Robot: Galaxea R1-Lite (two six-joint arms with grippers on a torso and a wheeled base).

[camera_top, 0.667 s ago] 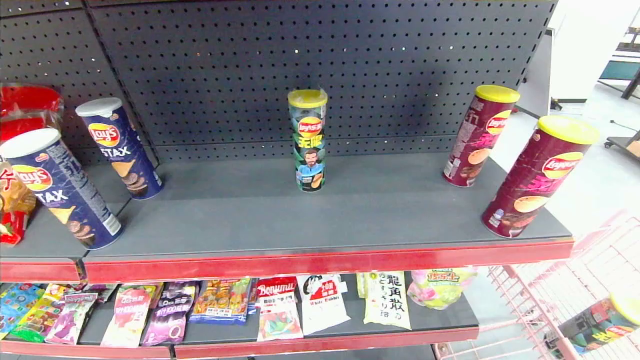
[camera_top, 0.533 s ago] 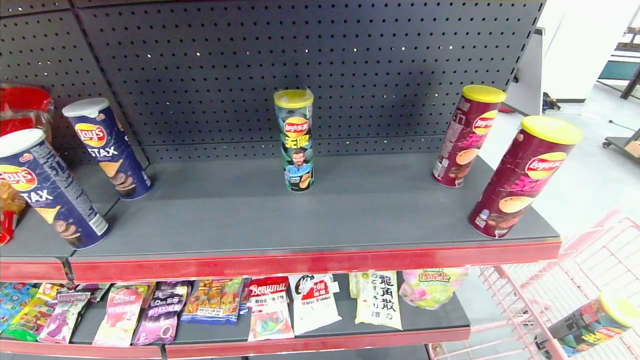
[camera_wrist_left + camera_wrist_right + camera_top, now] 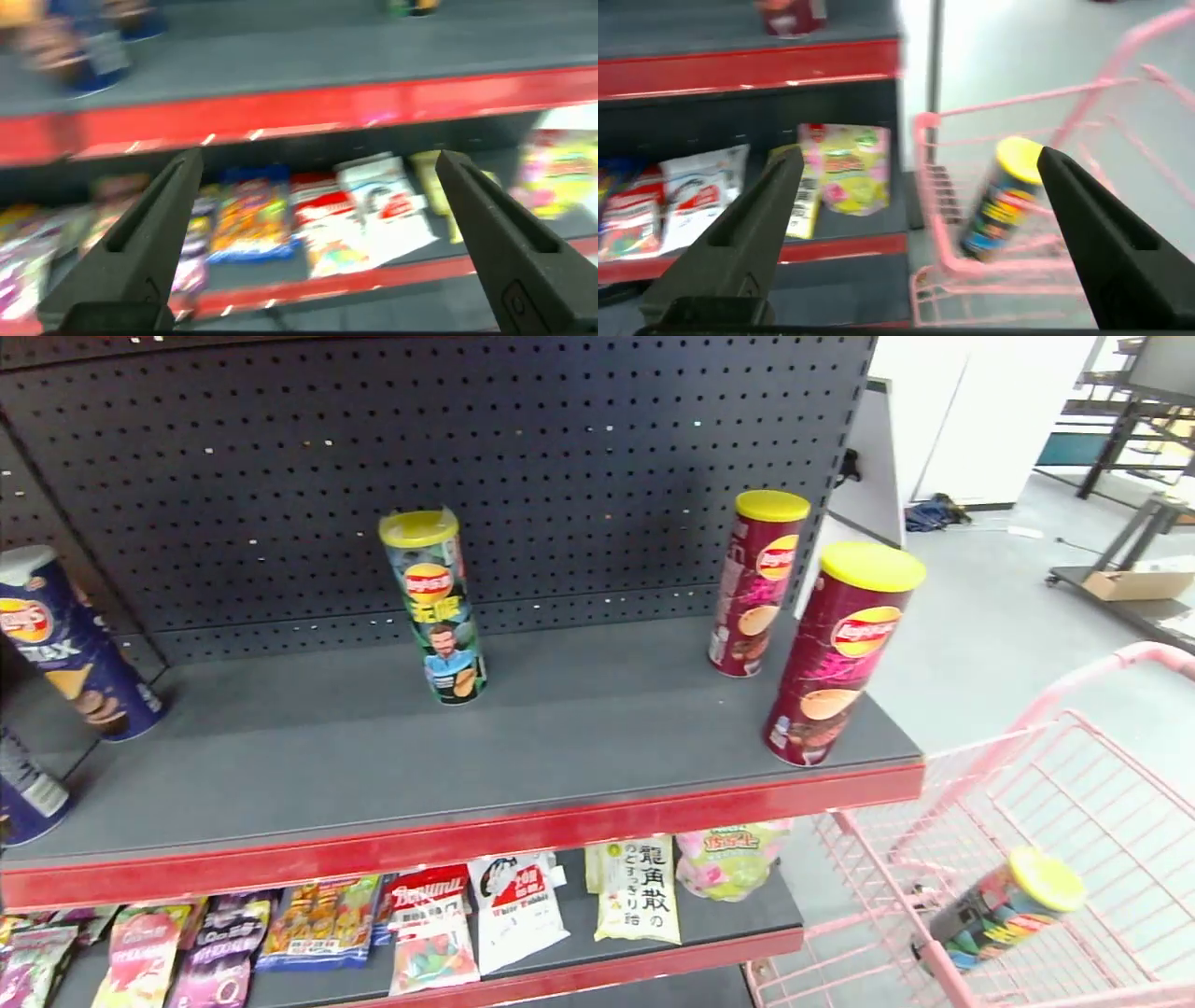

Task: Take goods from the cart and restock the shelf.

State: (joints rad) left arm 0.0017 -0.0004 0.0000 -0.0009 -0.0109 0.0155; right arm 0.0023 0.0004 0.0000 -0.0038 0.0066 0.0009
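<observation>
Evidently we are fetching: left fingers (image 3: 140, 243) and right fingers (image 3: 738, 245) gape wide, empty; the chip can (image 3: 1004, 905) lies in the pink cart (image 3: 1134, 655), near right. We keep right fingers clear of it.

Head camera high, faces shelf (image 3: 560, 747), cart (image 3: 1148, 653); wrist cameras lower, nearer, face snack bags (image 3: 364, 210); right also cart.
</observation>
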